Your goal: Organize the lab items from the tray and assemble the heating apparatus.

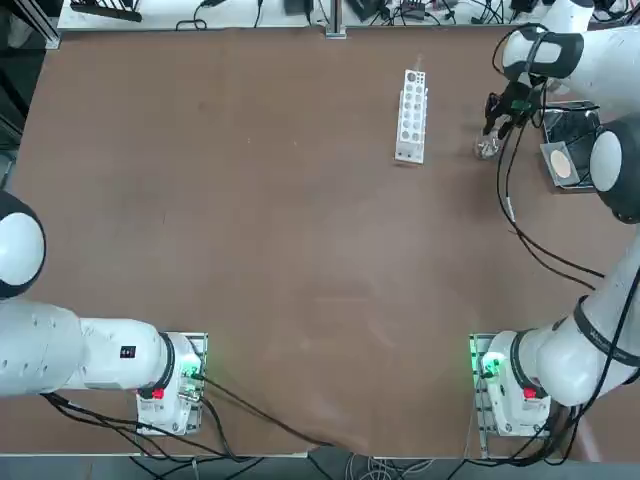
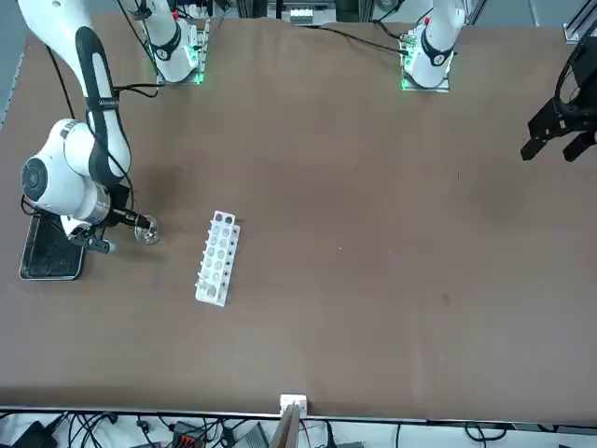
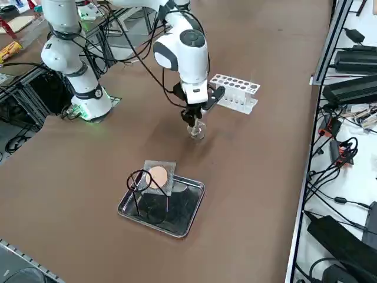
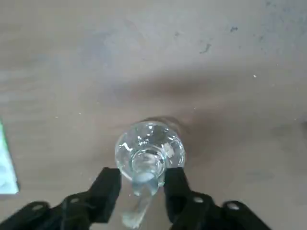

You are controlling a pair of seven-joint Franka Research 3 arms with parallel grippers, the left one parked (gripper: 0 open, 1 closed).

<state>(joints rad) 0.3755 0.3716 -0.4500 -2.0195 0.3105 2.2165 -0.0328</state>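
Clear glass burner [image 4: 149,152] stands on the brown tabletop [image 1: 280,250] beside the white rack [image 1: 411,116]; right gripper [image 4: 142,184] jaws straddle its neck, slightly parted.

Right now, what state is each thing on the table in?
Right tool: open, fingers either side of the burner's neck.
Glass burner: upright on the table, out of the tray.
Steel tray: holds the stand and mesh.
Wire ring stand: upright in the tray.
Mesh: propped on the tray's rim.
White rack: standing upright.
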